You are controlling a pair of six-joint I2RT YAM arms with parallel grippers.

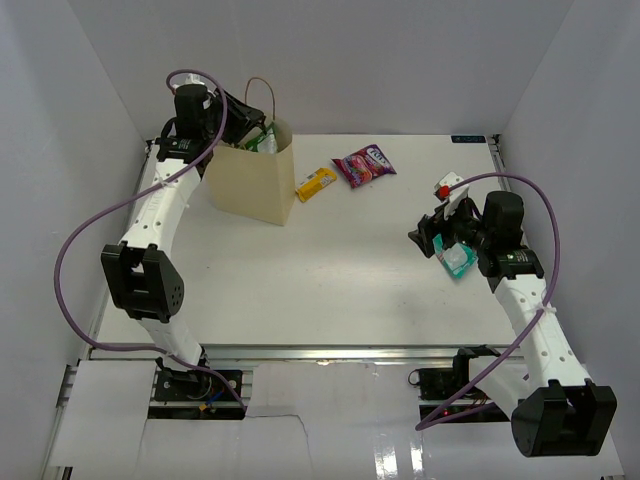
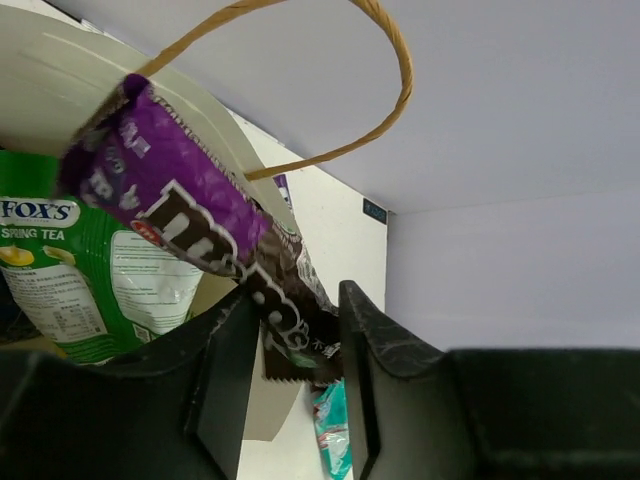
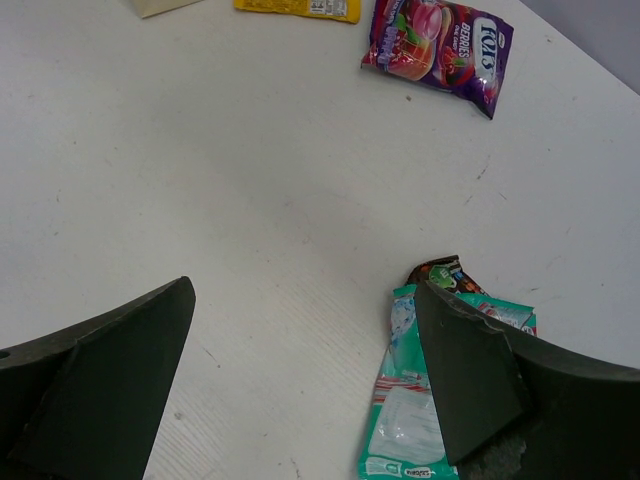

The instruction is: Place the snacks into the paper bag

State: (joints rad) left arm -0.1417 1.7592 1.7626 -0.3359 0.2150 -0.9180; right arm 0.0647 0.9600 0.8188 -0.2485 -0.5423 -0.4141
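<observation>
- L gripper is at the mouth of the paper bag. The purple-brown candy pack has its lower end in the gap between the fingers, and the rest slants up over the bag's rim.
- Grip: the pack touches both fingers, but I can't tell whether it's pinched or already slack.
- Green packet is inside the bag, standing against its wall.
- Step in hand, I'd judge: dropping the candy pack into the bag.
- To do it well:
  - Get the pack's whole length over the opening, not across the rim, before letting go.
  - Point the fingers down into the bag so the pack slides in next to the green packet.
  - Mind the handle loop — it arches right above the pack and could snag it.
  - Lift straight up and out; a sideways pull could tip the bag, which looks light.
- R gripper is spread wide w/ nothing between the fingers, well apart from the bag on the right-arm side.
- Teal packet lies on the table just beside one R finger, partly hidden by it.
- Yellow bar is just beside the bag's base on that same side.
- Pink-magenta packet is a little further out from the bag — both are yet to go in.
</observation>
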